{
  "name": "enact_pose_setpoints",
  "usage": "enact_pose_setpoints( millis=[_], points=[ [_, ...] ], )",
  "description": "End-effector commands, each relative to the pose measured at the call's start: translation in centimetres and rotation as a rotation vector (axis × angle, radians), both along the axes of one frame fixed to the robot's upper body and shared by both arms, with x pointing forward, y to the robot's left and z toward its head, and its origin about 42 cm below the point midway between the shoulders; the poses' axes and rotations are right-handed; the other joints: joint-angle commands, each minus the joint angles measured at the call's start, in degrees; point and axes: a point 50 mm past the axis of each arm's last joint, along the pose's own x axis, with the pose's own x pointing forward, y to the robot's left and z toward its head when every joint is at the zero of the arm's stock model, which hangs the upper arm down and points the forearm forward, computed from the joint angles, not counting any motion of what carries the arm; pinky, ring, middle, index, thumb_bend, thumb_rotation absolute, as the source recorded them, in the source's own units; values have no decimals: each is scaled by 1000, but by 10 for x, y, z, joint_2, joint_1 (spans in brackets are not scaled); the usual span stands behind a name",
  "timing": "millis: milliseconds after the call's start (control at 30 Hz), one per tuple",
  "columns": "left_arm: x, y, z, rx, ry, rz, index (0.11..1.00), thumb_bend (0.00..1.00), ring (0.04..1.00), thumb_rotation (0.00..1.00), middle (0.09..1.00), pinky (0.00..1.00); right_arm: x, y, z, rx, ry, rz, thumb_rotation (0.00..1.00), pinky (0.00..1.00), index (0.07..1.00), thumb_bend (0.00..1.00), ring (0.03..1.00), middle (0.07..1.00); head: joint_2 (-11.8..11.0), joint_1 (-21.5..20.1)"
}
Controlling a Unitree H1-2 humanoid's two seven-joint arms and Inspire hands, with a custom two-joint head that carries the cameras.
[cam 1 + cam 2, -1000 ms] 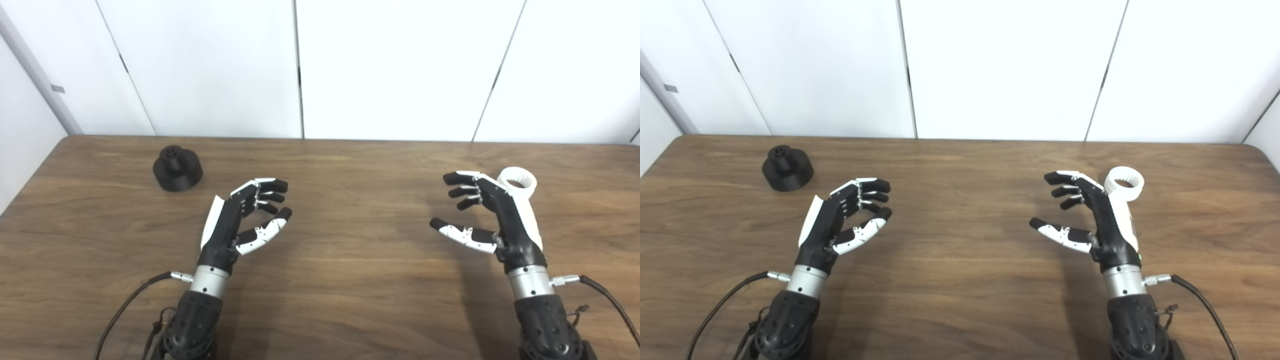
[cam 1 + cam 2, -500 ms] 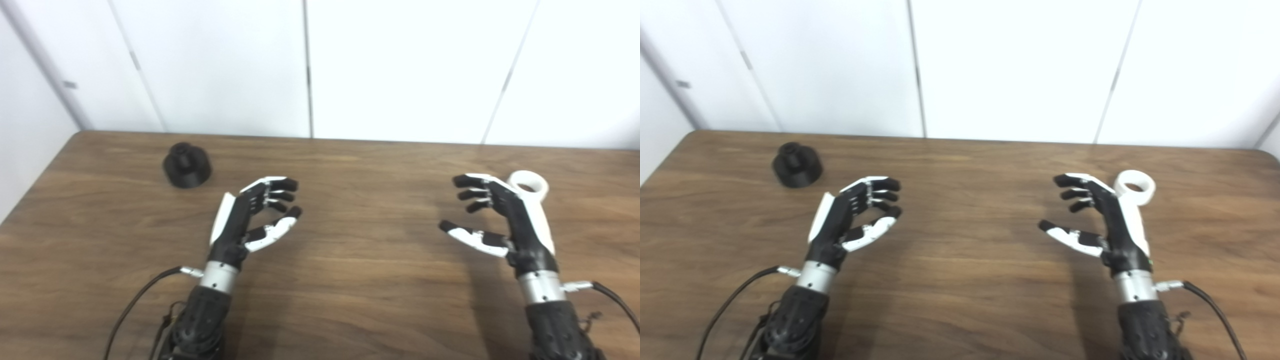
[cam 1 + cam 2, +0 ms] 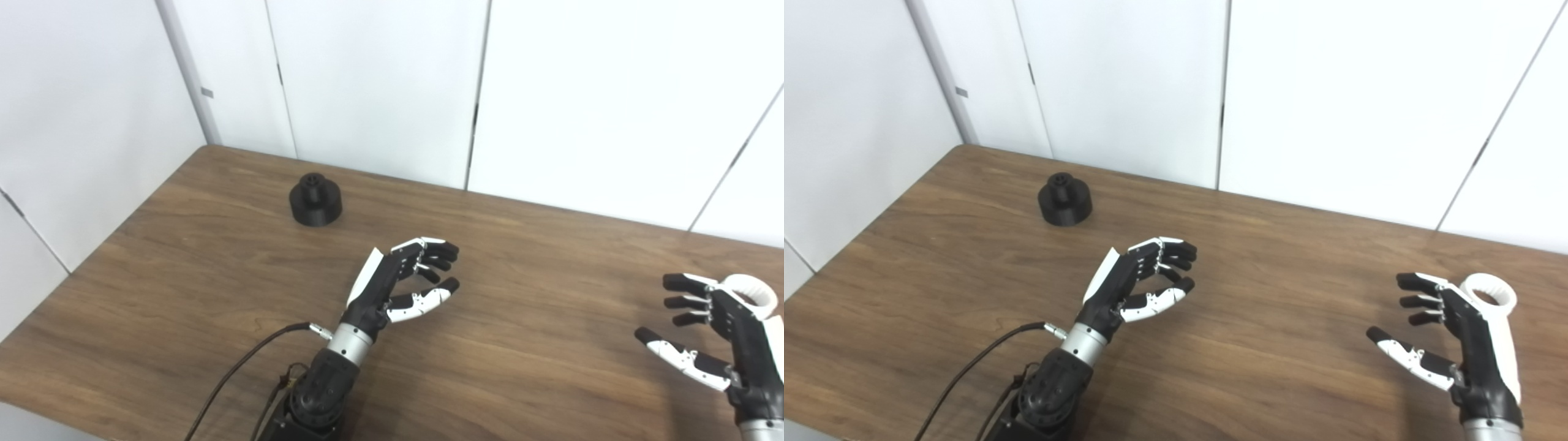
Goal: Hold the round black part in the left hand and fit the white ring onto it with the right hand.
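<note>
The round black part (image 3: pixel 315 201) stands on the wooden table (image 3: pixel 202 263) at the far left, a small knob on its top. My left hand (image 3: pixel 401 285) hovers over the table's middle, open and empty, well to the right of and nearer than the black part. The white ring (image 3: pixel 1489 293) lies on the table at the right, just behind my right hand (image 3: pixel 1454 334), which partly covers it. My right hand is open too, fingers curled loosely and thumb spread, holding nothing.
White wall panels (image 3: pixel 380 86) close the table's far edge and its left side. A black cable (image 3: pixel 245 373) runs from my left wrist toward the near edge.
The camera has swung left, so the whole scene has shifted right in the picture. Neither hand has changed its pose, and the black part and white ring lie where they were.
</note>
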Motion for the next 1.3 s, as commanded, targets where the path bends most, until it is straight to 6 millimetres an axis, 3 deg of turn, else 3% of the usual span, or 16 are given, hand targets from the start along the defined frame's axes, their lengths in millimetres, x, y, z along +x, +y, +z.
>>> enact_pose_setpoints(
  millis=[0,367,567,767,1000,1133,1267],
  points=[
    [10,-5,16,-7,-87,-17,669,546,672,218,700,567,5,-5,16,-8,-79,18,98,538,692,548,648,715,1,1],
    [12,-4,19,-3,-94,4,665,552,678,219,703,579,6,-7,15,-7,-63,16,107,527,692,547,636,711,-3,6],
    [15,-4,24,51,-126,56,627,579,717,130,715,577,9,-8,13,-11,-61,14,108,515,688,557,625,709,-8,11],
    [20,1,37,114,-163,70,621,587,695,68,712,534,12,-11,12,-1,-72,27,68,514,682,559,628,709,-11,16],
    [22,17,56,256,-117,136,638,631,760,114,747,661,15,-15,9,-6,-71,26,96,520,687,561,629,708,-14,21],
    [24,26,65,300,-119,153,637,664,769,117,756,659,15,-18,8,-4,-70,27,98,517,687,560,627,705,-16,25],
    [26,32,73,312,-121,179,640,664,809,111,782,719,15,-19,7,-1,-73,30,88,516,684,563,625,704,-15,27]
  ],
)
